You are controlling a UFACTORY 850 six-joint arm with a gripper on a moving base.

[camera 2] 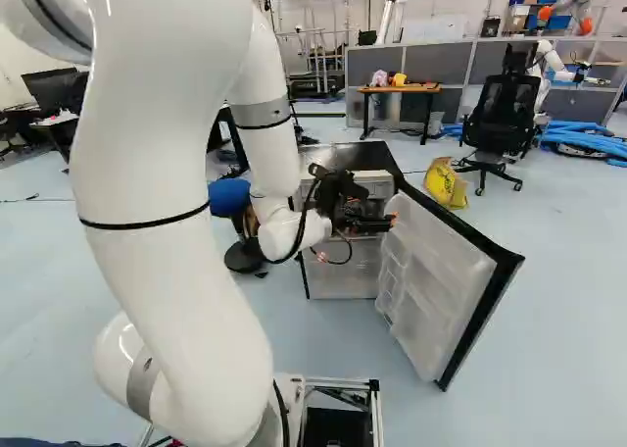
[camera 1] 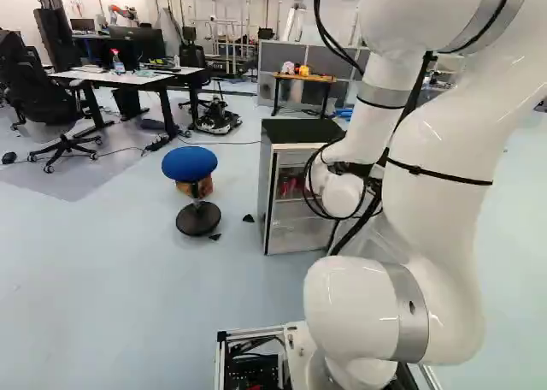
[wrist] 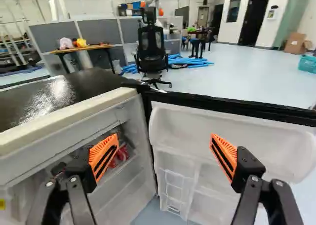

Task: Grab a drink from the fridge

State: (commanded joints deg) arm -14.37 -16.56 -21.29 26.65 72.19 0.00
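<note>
On pale floor (camera 1: 102,279), fridge (camera 2: 348,157) is standing open, stool (camera 1: 190,162) nearby, desk (camera 1: 137,78) farther off; gripper (camera 2: 370,216) is hovering at fridge opening, fingers spread.

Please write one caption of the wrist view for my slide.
Open hand at the fridge, its door swung open and red items visible inside.

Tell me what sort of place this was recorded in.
Probably a robotics lab or workshop: another robot shows past the grey partitions in the right base view, and a desk with a monitor stands at the left of the left base view.
</note>
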